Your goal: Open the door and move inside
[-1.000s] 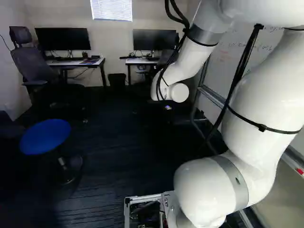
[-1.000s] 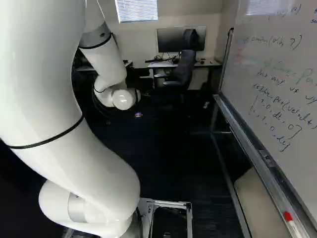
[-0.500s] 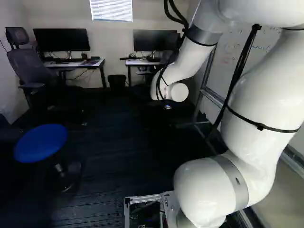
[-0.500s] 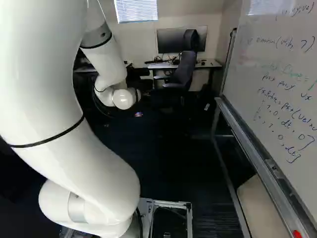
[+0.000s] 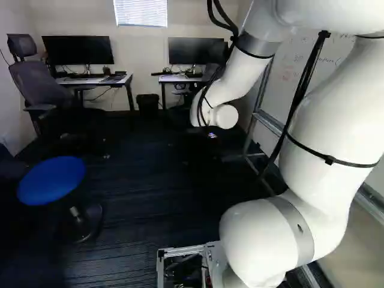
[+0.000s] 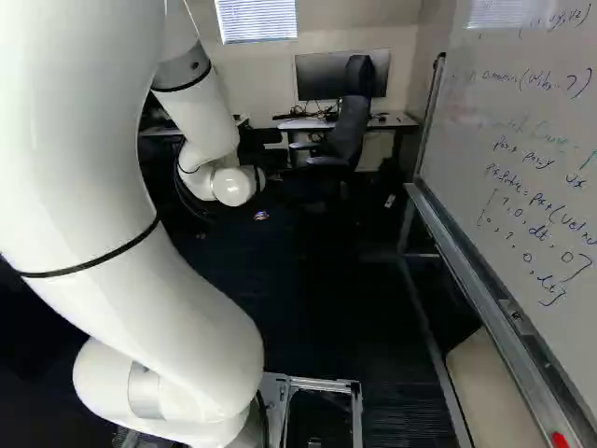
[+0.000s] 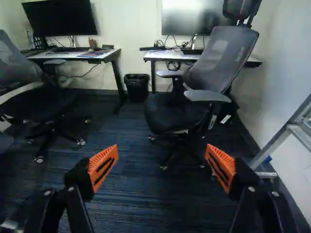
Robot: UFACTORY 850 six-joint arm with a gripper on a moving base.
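A white robot arm point(image 5: 318, 138) reaches out over the dark floor point(image 5: 138, 180) of an office, its gripper point(image 7: 162, 150) wide apart, the orange pads point(image 7: 103, 162) facing each other with nothing held between them. Where the door is cannot be told from these views. Ahead of the gripper, a mesh-backed office chair point(image 7: 216, 58) stands on casters in front of a white-topped desk point(image 6: 392, 120) bearing a dark monitor point(image 6: 317, 75). A second desk point(image 5: 102, 80) with its own monitor point(image 5: 78, 50) stands along the same wall point(image 5: 138, 45), and a black bin point(image 7: 137, 86) sits between the two desks. At the left of the left base view, another office chair point(image 5: 39, 81) stands beyond a round blue stool point(image 5: 51, 180). A window blind point(image 5: 141, 12) hangs above, between the monitors. Down the right of the right base view runs a metal-framed whiteboard point(image 6: 560, 121) covered with handwriting, something red point(image 6: 560, 439) resting at the near end of its ledge. A metal frame point(image 6: 322, 383) juts out beside the arm's lowest joint, close to the floor.
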